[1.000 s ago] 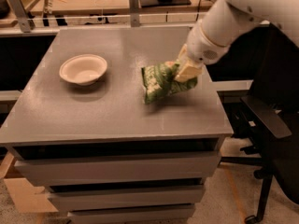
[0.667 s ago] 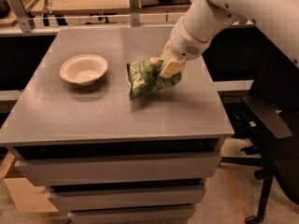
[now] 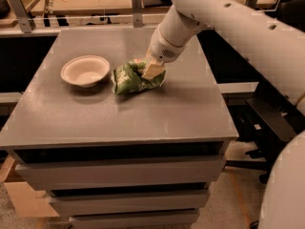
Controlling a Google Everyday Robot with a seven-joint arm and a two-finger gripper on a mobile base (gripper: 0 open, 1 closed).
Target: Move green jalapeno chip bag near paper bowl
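Observation:
The green jalapeno chip bag [image 3: 131, 79] lies crumpled on the grey cabinet top [image 3: 143, 113], just right of the paper bowl [image 3: 85, 70], with a small gap between them. The off-white bowl sits upright at the left of the top. My gripper [image 3: 151, 69] comes down from the upper right on the white arm [image 3: 228, 18] and is shut on the bag's right end, its tan fingers [image 3: 153, 70] pressed into the foil. The bag's right part is hidden under the fingers.
The cabinet has drawers [image 3: 119, 175] below its front edge. A workbench with rails and metal posts [image 3: 137, 1] runs behind the top. A dark office chair [image 3: 271, 123] stands at the right. A cardboard box [image 3: 21, 199] sits on the floor at lower left.
My gripper has carried the chip bag leftward across the top, from the right side to just beside the paper bowl. The bowl has not moved.

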